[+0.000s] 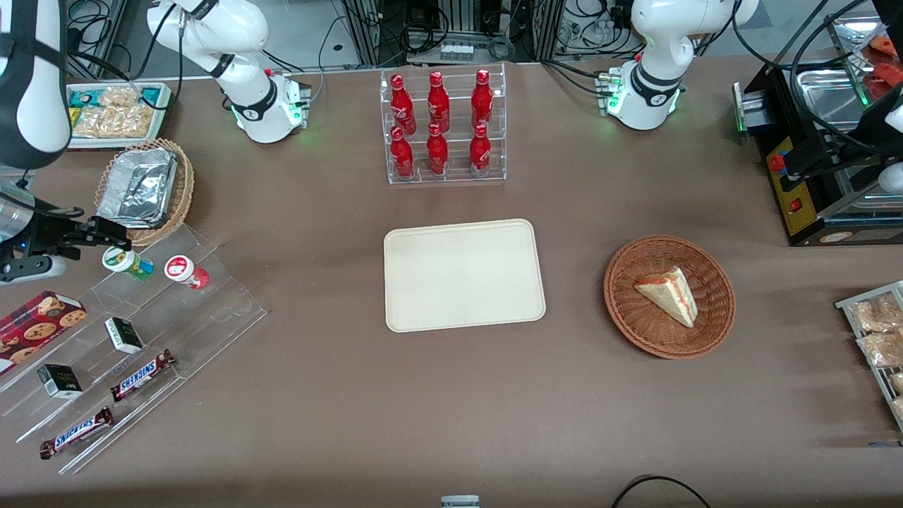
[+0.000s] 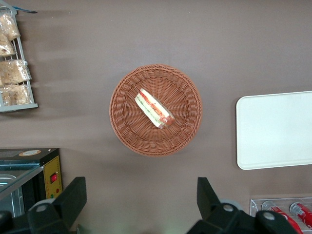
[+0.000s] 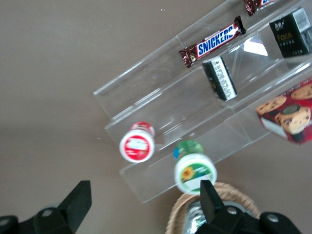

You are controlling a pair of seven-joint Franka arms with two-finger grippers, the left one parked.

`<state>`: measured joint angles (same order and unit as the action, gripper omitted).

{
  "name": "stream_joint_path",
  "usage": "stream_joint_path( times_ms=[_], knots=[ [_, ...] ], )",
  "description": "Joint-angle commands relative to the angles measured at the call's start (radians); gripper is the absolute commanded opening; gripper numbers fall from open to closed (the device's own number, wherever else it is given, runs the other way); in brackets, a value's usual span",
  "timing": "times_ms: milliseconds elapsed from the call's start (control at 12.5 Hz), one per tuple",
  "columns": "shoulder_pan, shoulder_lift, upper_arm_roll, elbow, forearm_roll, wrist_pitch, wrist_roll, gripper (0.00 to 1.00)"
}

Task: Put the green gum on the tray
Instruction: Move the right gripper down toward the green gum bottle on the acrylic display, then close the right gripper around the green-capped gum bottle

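Observation:
The green gum, a green canister with a white lid, stands on the top step of a clear stepped stand toward the working arm's end of the table; it also shows in the right wrist view. A red-bodied canister stands beside it. My gripper hovers well above the green gum, a little farther from the front camera, open and empty. In the wrist view one of its fingers overlaps the gum's lid edge. The beige tray lies bare at the table's middle.
A wicker basket with a foil container sits close beside the clear stand. The clear stand also holds Snickers bars, small black boxes and a cookie box. A rack of red bottles and a sandwich basket flank the tray.

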<state>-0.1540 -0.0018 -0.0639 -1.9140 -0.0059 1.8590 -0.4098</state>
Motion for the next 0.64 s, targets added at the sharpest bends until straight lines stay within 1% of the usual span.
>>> stream_joint_path(
  times_ms=[0,80,239,319,399,558],
  knots=[
    [-0.039,-0.076,0.004,-0.175,-0.003,0.184,-0.195,0.99],
    [-0.057,-0.084,0.004,-0.215,0.001,0.236,-0.269,0.99],
    [-0.073,-0.104,-0.007,-0.278,0.043,0.311,-0.416,0.99],
    [-0.073,-0.107,-0.028,-0.304,0.061,0.339,-0.482,0.99],
    [-0.073,-0.107,-0.033,-0.316,0.090,0.359,-0.524,0.99],
    [-0.073,-0.110,-0.042,-0.367,0.096,0.432,-0.573,0.99]
  ],
)
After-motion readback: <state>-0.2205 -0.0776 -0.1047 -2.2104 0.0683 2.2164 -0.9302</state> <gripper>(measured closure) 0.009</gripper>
